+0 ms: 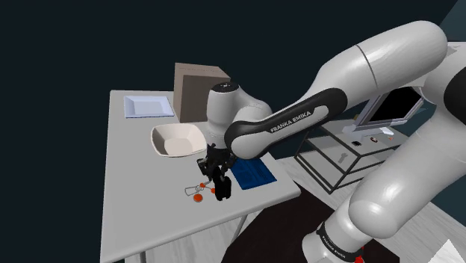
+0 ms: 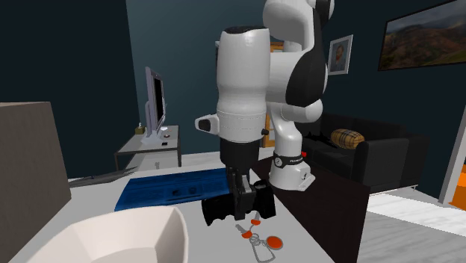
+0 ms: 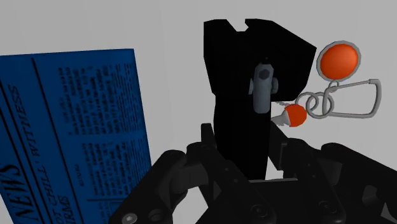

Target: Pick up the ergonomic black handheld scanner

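End effector [image 3: 245,132] seemingly snug on scanner [image 3: 236,48]; bowl [image 1: 178,140] nearby

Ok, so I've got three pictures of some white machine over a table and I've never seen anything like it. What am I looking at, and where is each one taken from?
It's a robot arm, white with dark joints, ending in a black gripper. The pictures are computer renders of one moment. One camera looks down from beside the arm's stand, another faces the arm across the table, and the third rides on the gripper itself. On the grey table lie a black handheld scanner, a blue newspaper, a bunch of keys with an orange tag, a white bowl, a white tray and a brownish box. The gripper is down at the scanner, which it is meant to pick up; whether it has clamped it yet I can't tell.
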Tool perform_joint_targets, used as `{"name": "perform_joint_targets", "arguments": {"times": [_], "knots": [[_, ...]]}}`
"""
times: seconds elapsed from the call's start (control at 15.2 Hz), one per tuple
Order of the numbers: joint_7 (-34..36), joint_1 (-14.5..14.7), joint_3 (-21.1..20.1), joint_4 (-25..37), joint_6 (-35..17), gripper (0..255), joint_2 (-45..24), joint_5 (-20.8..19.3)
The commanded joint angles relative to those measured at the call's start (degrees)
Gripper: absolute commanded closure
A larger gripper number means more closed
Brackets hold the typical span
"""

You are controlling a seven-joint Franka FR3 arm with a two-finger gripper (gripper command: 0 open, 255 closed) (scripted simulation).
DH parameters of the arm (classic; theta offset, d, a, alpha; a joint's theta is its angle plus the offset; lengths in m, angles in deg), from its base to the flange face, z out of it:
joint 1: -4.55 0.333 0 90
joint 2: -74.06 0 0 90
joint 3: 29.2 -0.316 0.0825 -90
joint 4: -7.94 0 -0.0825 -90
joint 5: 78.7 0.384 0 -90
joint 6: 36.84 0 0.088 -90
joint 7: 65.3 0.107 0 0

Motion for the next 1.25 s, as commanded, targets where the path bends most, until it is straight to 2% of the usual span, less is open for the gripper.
{"name": "perform_joint_targets", "arguments": {"times": [0.0,1.06,1.19], "knots": [[0.0,0.0,0.0,0.0,0.0,255,0.0,0.0],[-4.4,0.7,1.2,5.2,11.9,255,8.0,4.9],[-4.4,0.7,1.2,5.2,12.1,255,8.0,4.9]]}}
